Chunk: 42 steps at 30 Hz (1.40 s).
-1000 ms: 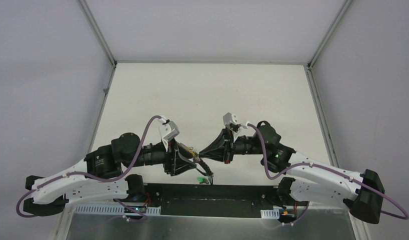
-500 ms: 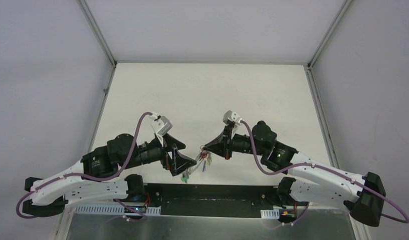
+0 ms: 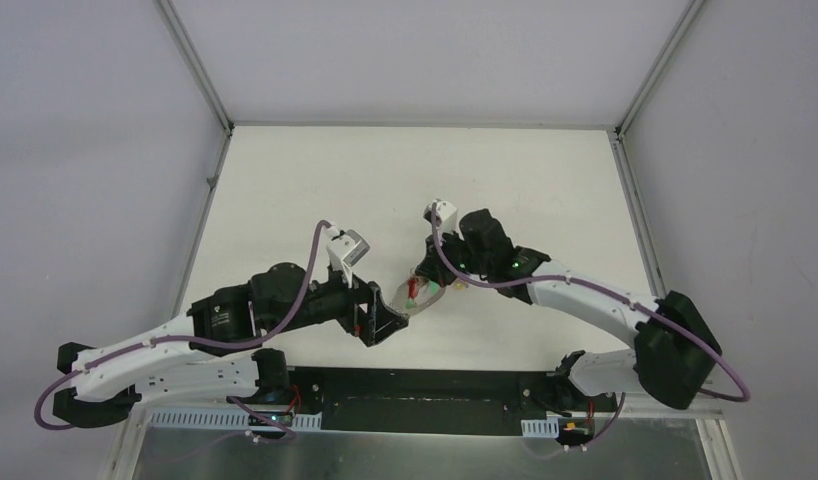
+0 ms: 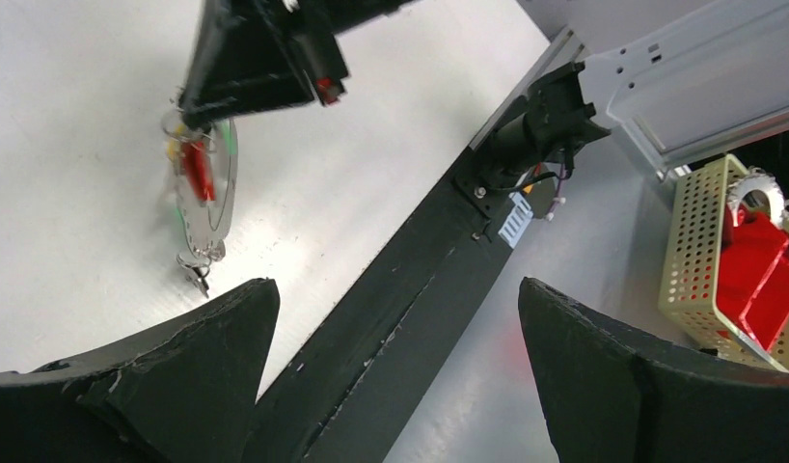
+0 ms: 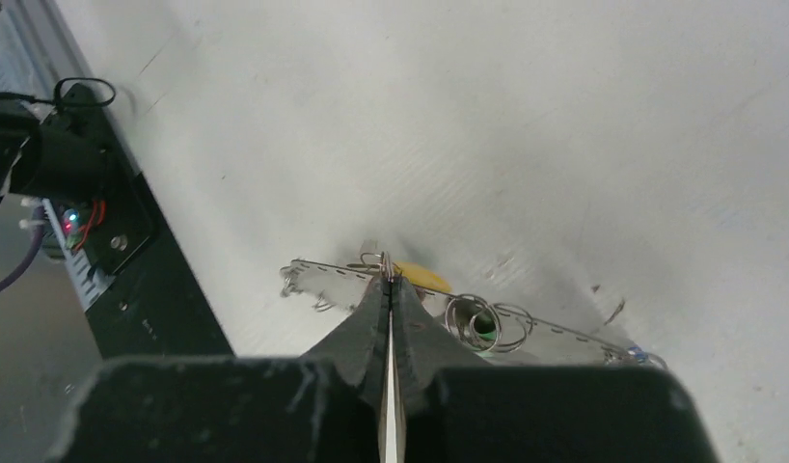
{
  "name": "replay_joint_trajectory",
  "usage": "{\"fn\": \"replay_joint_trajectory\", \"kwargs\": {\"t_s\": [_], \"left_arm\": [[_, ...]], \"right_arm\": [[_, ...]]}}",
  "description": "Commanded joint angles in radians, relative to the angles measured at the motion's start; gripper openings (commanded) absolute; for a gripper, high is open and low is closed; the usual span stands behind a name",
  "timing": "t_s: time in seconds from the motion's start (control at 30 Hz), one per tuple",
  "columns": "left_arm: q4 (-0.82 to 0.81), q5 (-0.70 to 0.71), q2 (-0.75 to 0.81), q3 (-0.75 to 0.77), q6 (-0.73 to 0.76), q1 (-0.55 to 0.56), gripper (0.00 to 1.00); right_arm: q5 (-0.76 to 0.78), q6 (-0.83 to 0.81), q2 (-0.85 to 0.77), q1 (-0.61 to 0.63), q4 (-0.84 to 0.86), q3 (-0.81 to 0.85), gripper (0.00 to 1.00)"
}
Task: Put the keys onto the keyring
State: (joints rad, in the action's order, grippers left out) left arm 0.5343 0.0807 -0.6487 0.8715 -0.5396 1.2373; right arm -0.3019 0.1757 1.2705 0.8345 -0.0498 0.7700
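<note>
Just let go on the left: opened left claw (image 3: 387, 320) to full spread, empty, clear of the hoop. Was half shut at it a second ago, down by the near edge of the table (image 3: 385, 180). Since then hauled the lot toward 12 o'clock with right claw (image 5: 389, 285), clamped tight on the keyring (image 5: 318, 274) band. Hanging from the right claw alone now, at 2 o'clock of the left claw in top view, near, not touching. Red key (image 4: 196, 166) inside the hoop; yellow head (image 5: 421, 278) at 3 o'clock of the right fingertips, green head (image 5: 483, 328) at 4. Reads as threading done or paused; cannot tell which keys are actually on.
</note>
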Motion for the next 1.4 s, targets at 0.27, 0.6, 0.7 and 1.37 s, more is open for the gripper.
{"fn": "replay_joint_trajectory", "kwargs": {"t_s": [0.27,0.6,0.7,1.37], "left_arm": [[-0.023,0.047,-0.139,0.053,0.031,-0.004,0.99],[-0.118,-0.206,-0.139,-0.066,0.059,-0.442,0.99],[-0.195,-0.287,-0.105,-0.155,0.096,-0.613,0.99],[-0.74,0.027,-0.193,-0.514,0.519,-1.006,0.99]], "right_arm": [[-0.14,-0.04,0.309,-0.156,0.046,0.241,0.33],[-0.148,-0.005,0.133,-0.389,0.045,0.114,0.87],[-0.091,0.006,0.021,-0.468,0.046,0.018,0.99],[0.464,-0.146,-0.212,-0.604,0.312,-0.439,1.0]]}}
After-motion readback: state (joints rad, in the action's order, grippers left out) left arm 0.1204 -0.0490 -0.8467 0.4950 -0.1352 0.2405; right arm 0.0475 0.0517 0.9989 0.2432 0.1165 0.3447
